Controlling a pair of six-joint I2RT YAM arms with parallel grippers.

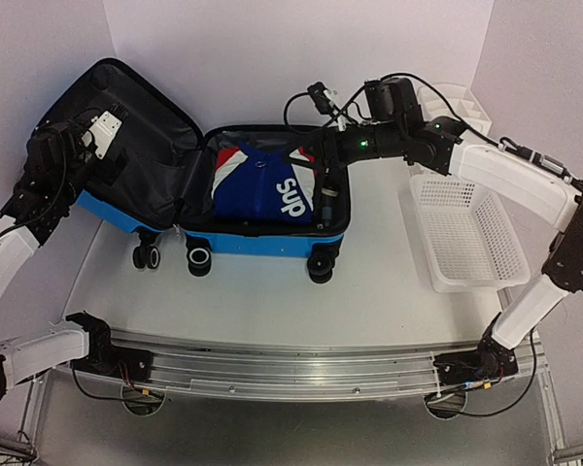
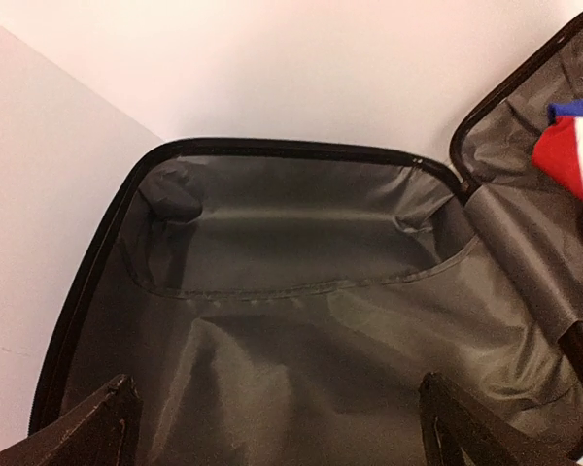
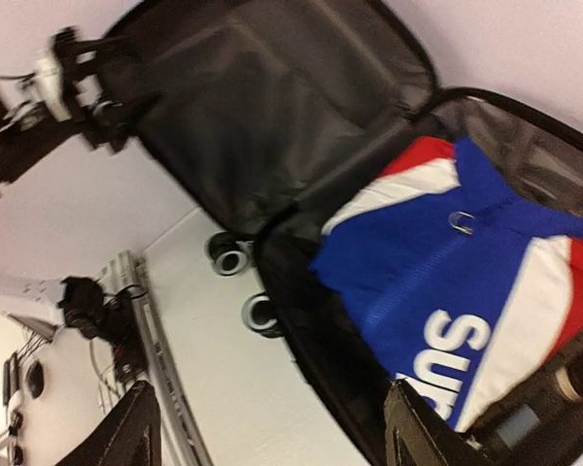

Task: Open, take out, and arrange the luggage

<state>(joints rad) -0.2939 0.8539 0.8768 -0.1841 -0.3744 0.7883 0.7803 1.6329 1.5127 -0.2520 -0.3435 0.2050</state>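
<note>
Luggage (image 1: 262, 241) lies open on white table (image 1: 272, 306) (pale walls (image 1: 272, 49) behind); left tool (image 2: 272, 427), right tool (image 3: 272, 437) both wide.

The luggage (image 1: 262, 243) lies open on the counter (image 1: 291, 301), with its lid half raised on the left and its base half on the right. A jacket (image 1: 262, 184) lies in the base half. Right of the luggage sits a basket (image 1: 476, 243). Behind the basket, in the far corner, stands an organizer (image 1: 462, 102).
</note>
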